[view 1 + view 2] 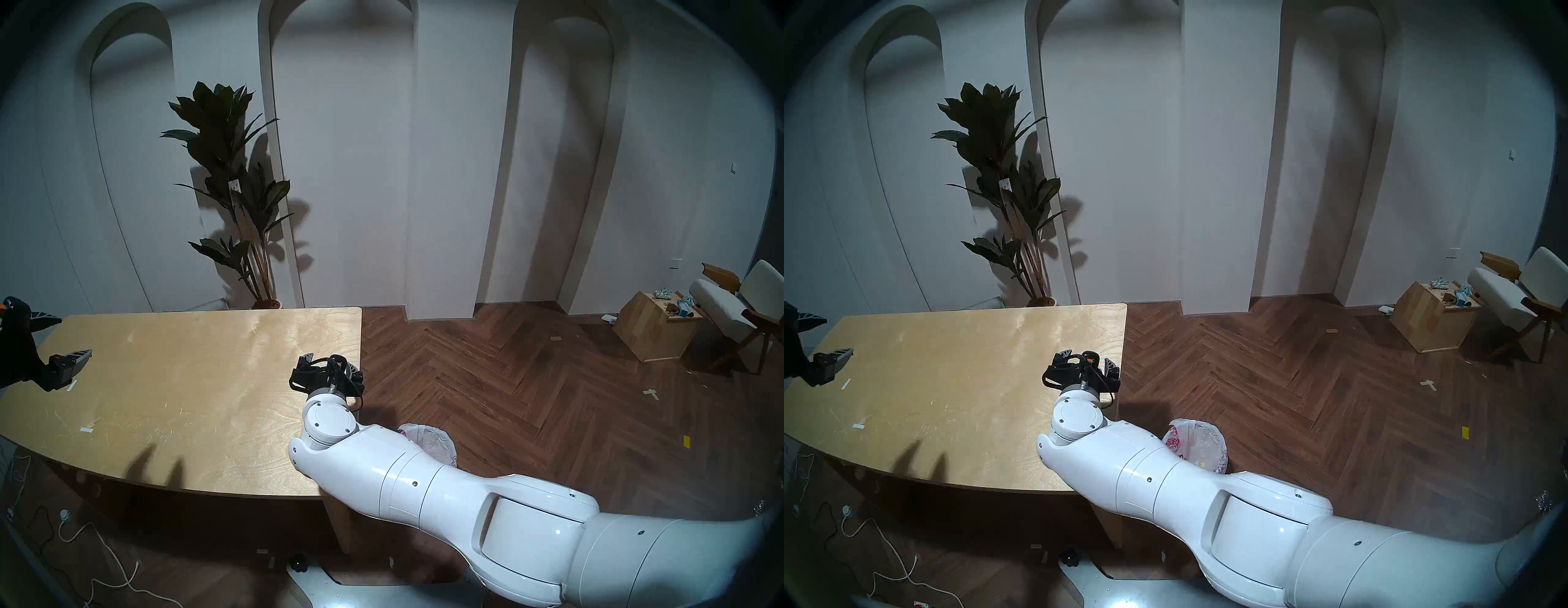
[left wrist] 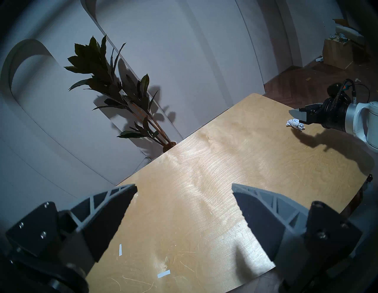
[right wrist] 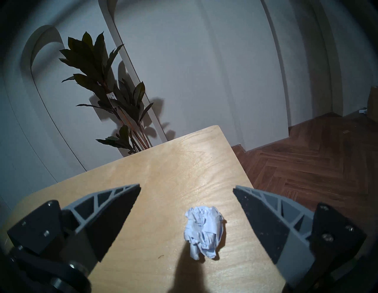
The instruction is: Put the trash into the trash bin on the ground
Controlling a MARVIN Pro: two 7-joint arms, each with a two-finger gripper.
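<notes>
One crumpled paper ball (image 3: 203,233) lay on the wooden table (image 3: 163,167), whitish with a faint bluish cast, its surface a mass of tight folds and creases, roughly round with a ragged tail hanging toward 6 o'clock. In the right wrist view it sat between the two grey fingers of the right gripper (image 3: 186,189), nearer the 3 o'clock finger than the 9 o'clock one, touching neither. That claw stood wide, with nothing in it. From the left wrist view the same ball (image 2: 295,124) showed at about 2 o'clock, near the table's right edge, just below the dark fingertip of the right gripper (image 2: 294,113); whether the two touched could not be told there. In both head views the ball was hidden behind the right wrist.

Over the table's left end the left gripper (image 2: 184,189) hung with its jaws spread wide and empty, two flat white tape strips (image 2: 163,273) lying on the wood beneath it.

On the herringbone floor, beside the table's right edge and at about 5 o'clock from the right gripper (image 1: 1087,361), stood the trash bin (image 1: 1202,441), small and round, lined with a crinkly translucent white bag printed in red, partly covered by the white right arm (image 1: 1208,501).
</notes>
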